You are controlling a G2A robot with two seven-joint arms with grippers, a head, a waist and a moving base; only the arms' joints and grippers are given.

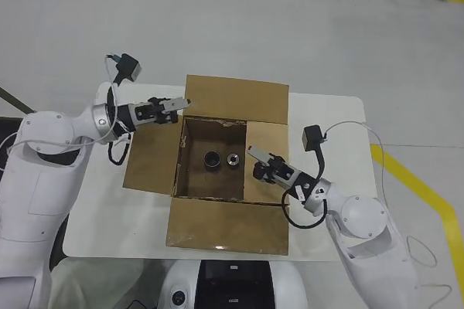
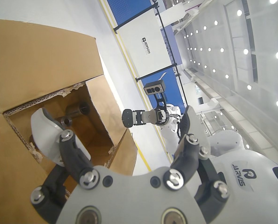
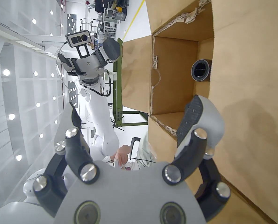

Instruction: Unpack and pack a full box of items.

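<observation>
The left gripper (image 2: 114, 117) is spread wide and holds nothing. One of its fingers (image 2: 47, 136) shows against the box's opening, the other well off to the side. Seen from above, the left gripper (image 1: 175, 103) sits at the far left corner of the box (image 1: 216, 224), just outside the opening.

The right gripper (image 3: 134, 113) is also wide apart and empty, 1 finger (image 3: 199, 110) in front of the opening. From above, the right gripper (image 1: 257, 158) is at the opening's right edge, by the free edge of the right flap (image 1: 267, 131).

On the box floor stand at least 3 items: a dark tube (image 1: 211, 160) and a smaller metal bush (image 1: 233, 161), side by side and close but apart, and another tube partly under the right flap. 3 flaps are folded outward; the right one lies inward over part of the box. The box rests on a white table (image 1: 325, 116).
</observation>
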